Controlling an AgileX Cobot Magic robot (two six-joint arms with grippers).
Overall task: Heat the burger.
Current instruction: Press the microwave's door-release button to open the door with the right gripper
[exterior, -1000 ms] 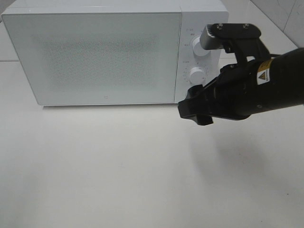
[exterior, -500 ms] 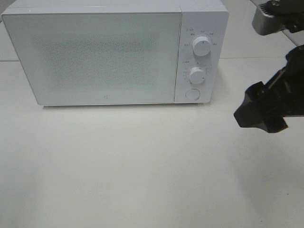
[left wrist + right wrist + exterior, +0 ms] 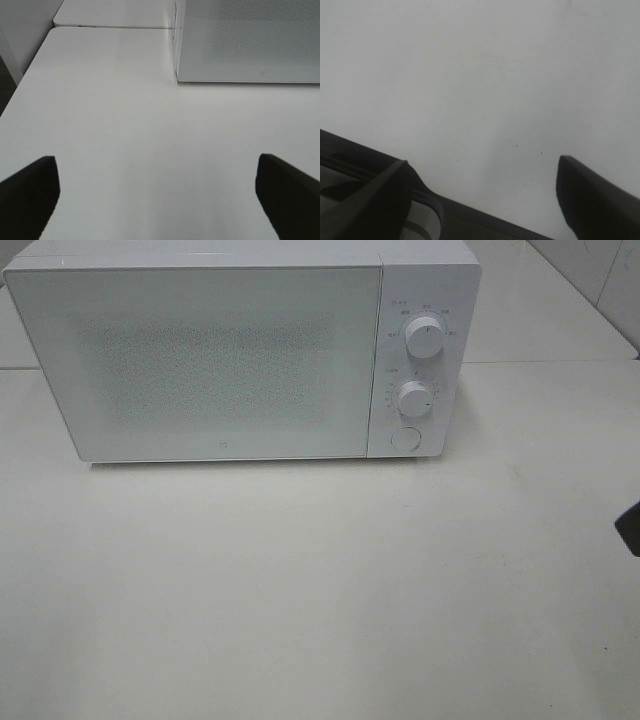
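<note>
The burger is out of view in every frame. A white microwave (image 3: 220, 350) stands at the back of the table with its door shut; its lower corner also shows in the left wrist view (image 3: 250, 40). My left gripper (image 3: 157, 200) is open over bare tabletop, well in front of the microwave, with nothing between its fingers (image 3: 30, 195). My right gripper (image 3: 485, 200) is open and empty above the white table. Only a dark sliver of the right arm (image 3: 631, 529) shows at the right edge of the exterior view.
The microwave's control panel carries two round dials (image 3: 425, 338) (image 3: 413, 398) and a round button (image 3: 404, 438). The white table (image 3: 300, 590) spreads in front. A dark strip (image 3: 470, 215) along the table's edge crosses the right wrist view. A second white table (image 3: 110, 12) adjoins behind.
My right arm has pulled away from the microwave's dials toward the right, leaving the exterior view almost entirely. The microwave and the left gripper have not moved.
</note>
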